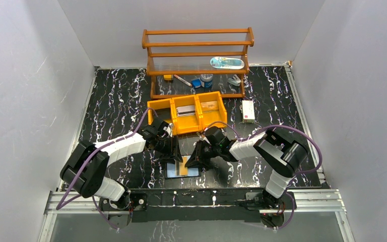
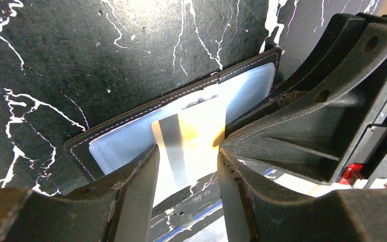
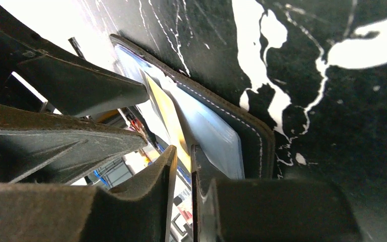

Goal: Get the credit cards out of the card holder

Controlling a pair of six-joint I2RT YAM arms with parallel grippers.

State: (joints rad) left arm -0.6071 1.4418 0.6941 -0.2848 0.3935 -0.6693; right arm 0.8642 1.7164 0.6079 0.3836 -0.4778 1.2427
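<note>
The card holder (image 1: 172, 172) is lying on the tabletop (image 1: 116, 101) near its front edge, a credit card (image 1: 183, 169) lying on it; the bin tray (image 1: 189, 129) is sitting behind it.

Card holder (image 2: 126, 143) partly under left claw (image 2: 187, 151), credit card (image 2: 196, 126) end hidden by right claw (image 3: 184, 148)

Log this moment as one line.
card holder: open | credit card: partly out | left end effector: open, straddling card | right end effector: straddling card
</note>
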